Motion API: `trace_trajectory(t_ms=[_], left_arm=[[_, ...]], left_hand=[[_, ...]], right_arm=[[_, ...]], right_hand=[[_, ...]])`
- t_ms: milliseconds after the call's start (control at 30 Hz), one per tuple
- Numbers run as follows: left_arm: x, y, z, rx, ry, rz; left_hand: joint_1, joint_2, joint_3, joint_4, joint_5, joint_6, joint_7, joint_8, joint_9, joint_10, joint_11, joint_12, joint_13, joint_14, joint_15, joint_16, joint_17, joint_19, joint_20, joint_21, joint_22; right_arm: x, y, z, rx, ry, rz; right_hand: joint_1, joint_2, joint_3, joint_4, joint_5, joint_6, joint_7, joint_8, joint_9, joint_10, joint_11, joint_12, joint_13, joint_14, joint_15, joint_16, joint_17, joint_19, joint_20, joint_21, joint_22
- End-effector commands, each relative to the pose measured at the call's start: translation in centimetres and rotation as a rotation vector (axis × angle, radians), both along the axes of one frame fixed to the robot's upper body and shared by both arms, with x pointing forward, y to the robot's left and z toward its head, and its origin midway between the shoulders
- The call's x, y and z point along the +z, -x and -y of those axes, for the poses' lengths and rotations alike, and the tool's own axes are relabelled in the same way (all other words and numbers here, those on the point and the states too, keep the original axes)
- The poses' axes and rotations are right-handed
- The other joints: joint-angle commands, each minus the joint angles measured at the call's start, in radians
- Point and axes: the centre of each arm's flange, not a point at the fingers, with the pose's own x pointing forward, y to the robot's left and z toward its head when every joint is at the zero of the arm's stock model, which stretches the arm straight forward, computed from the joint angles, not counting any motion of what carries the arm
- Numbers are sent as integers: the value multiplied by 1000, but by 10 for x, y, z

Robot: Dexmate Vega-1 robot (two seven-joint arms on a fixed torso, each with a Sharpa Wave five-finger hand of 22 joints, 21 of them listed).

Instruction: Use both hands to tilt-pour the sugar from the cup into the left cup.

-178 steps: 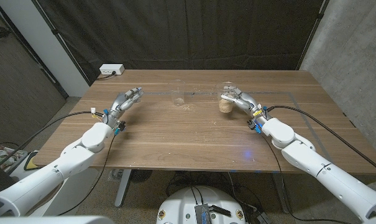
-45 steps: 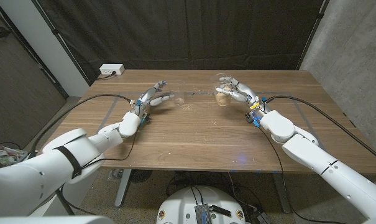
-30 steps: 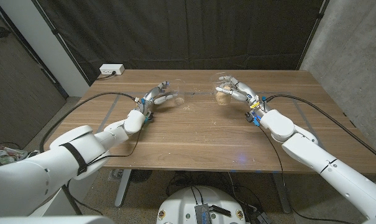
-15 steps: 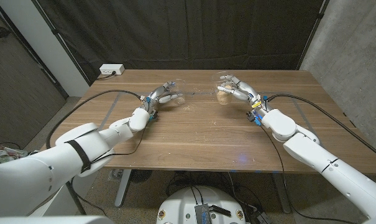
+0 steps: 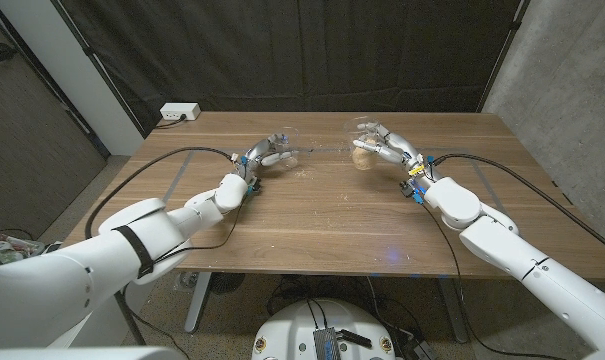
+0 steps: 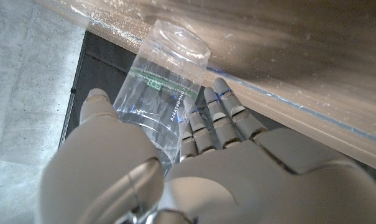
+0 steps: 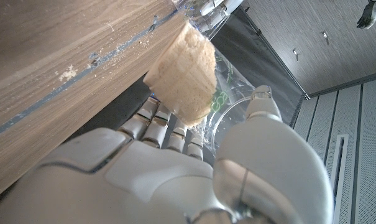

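Table (image 5: 312, 215) of dark wood, carrying two clear plastic cups toward its far side, each at one robot hand. Left hand (image 5: 266, 155): fingers and thumb open around the empty clear cup (image 5: 285, 152), which stands left of the table's middle; the left wrist view shows this hand (image 6: 175, 174) part open with the cup (image 6: 160, 102) between thumb and fingers, green print visible on the plastic, the cup's base against the wood. Right hand (image 5: 384, 146): closed around the sugar cup (image 5: 362, 140), right of the middle and well apart from the empty one; whether its base touches the table cannot be told from the head view. Right wrist view: the hand (image 7: 175, 168) holds the sugar cup (image 7: 222, 87) with thumb on one side and fingers on the other, a tan mass of sugar (image 7: 181, 78) packed in its lower part. Loose grains (image 5: 304, 170) lie scattered on the wood near the empty cup. White power strip (image 5: 180, 112) at the far left corner of the table. Black curtain (image 5: 302, 50) behind the table.
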Motion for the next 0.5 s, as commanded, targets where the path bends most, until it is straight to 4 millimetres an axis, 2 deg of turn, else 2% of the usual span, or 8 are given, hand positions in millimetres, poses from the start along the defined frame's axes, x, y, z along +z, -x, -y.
trace_trajectory(t_ms=[33,133,333,500], left_arm=[[-8,3,10,-68,107,-33],[-10,4,12,-95,159,-41],[-12,10,13,-129,239,-24],[-15,13,11,-138,281,-10]], left_hand=[[22,5,2,-11,5,30,-6,19,9,30,-5,19,8,41,-118,15,7,32,-60,15,1],[36,11,0,-15,5,59,-14,36,14,60,-2,37,13,80,-125,24,10,56,-71,23,1],[68,37,5,-21,4,118,-13,70,22,125,-16,74,24,149,-139,39,19,104,-92,40,2],[92,58,12,-27,3,133,-10,81,28,152,-17,93,32,189,-145,49,24,135,-109,53,4]], right_arm=[[-5,1,5,-5,-10,-3],[-6,1,6,-7,-11,-4],[-7,1,7,-9,-14,-8],[-7,-2,7,-4,-18,-12]], right_hand=[[1,13,2,1,5,8,-5,6,4,12,-3,3,7,6,-180,-3,4,-5,-32,8,4],[0,13,3,2,5,9,-7,6,5,11,-4,2,8,6,-180,-5,4,-6,-34,9,4],[-1,14,4,2,5,12,-10,5,7,11,-6,0,14,8,-181,-9,6,-9,-36,11,3],[0,14,5,2,5,15,-12,4,8,11,-6,-2,17,9,-182,-11,8,-10,-37,13,3]])
